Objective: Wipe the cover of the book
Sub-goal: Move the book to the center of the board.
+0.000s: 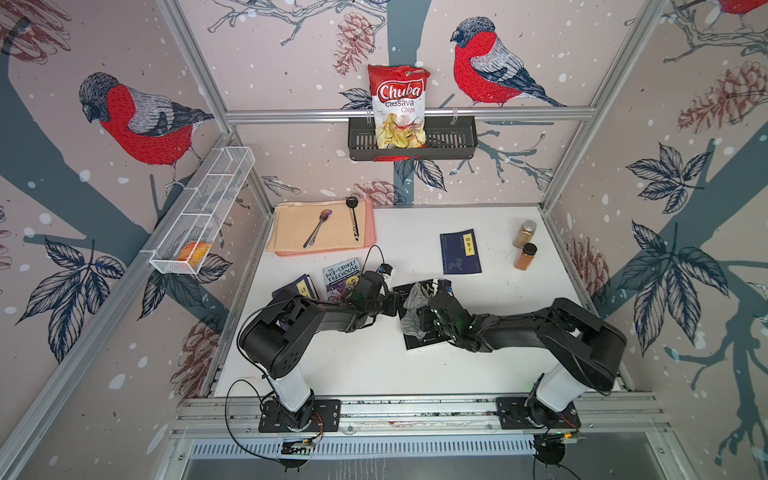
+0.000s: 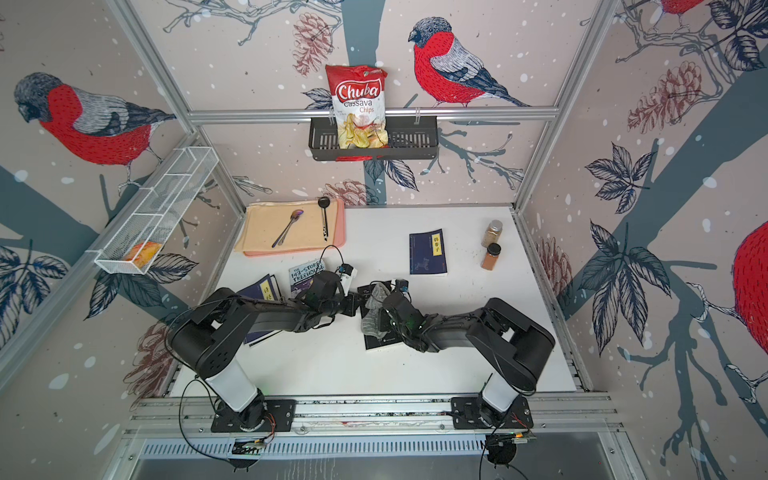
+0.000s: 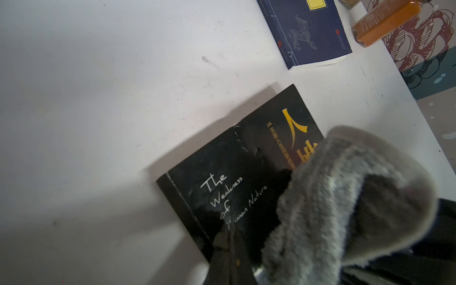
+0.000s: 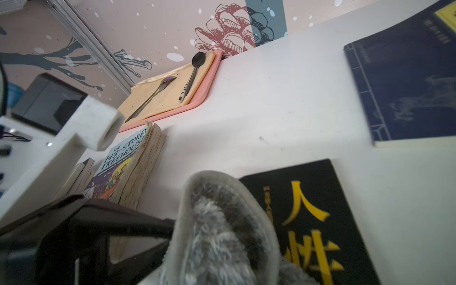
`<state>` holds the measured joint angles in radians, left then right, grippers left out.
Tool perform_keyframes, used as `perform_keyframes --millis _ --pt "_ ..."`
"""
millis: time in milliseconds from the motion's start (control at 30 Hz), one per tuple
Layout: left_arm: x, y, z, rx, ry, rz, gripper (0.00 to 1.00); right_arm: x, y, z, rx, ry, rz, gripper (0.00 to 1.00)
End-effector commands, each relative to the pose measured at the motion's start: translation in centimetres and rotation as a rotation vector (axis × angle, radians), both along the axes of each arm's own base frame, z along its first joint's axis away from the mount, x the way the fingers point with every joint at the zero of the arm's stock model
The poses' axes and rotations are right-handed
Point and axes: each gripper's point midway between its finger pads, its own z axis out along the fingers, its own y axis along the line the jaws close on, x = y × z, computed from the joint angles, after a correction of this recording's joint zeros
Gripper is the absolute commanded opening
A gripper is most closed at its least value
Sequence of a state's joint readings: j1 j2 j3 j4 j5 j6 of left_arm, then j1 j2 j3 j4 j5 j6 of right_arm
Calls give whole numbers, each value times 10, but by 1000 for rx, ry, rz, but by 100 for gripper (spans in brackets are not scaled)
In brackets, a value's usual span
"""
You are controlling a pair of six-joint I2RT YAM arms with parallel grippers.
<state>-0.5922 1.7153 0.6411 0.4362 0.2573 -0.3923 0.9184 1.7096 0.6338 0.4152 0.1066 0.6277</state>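
Pink tray (image 1: 365,245) at the far left of the white table (image 1: 374,365) holds a beige mat (image 1: 299,226), a steel spoon (image 1: 318,227) and a black spoon (image 1: 353,218). Just in front lies the Treehouse paperback (image 1: 340,274), beside a purple book (image 1: 300,286) partly under the left arm. The left gripper (image 1: 392,306) has its jaws together and empty. It sits at the left edge of the black book (image 3: 234,160), seemingly pressing on the cover, though the wrist view is too dark to be sure. That book lies flat mid-table, between the arms. A grey cloth (image 1: 410,316) drapes over its cover, pinched tight in the right gripper (image 1: 422,316). Farther back and rightward lies a blue book (image 1: 460,252), then two spice jars (image 1: 525,256) close together.
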Motion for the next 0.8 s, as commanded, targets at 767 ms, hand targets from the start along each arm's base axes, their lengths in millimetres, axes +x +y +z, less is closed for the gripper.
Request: perform_keyframes --millis 767 --pt "-20 29 -32 161 132 39 0 -18 -12 -54 -186 170 99 0"
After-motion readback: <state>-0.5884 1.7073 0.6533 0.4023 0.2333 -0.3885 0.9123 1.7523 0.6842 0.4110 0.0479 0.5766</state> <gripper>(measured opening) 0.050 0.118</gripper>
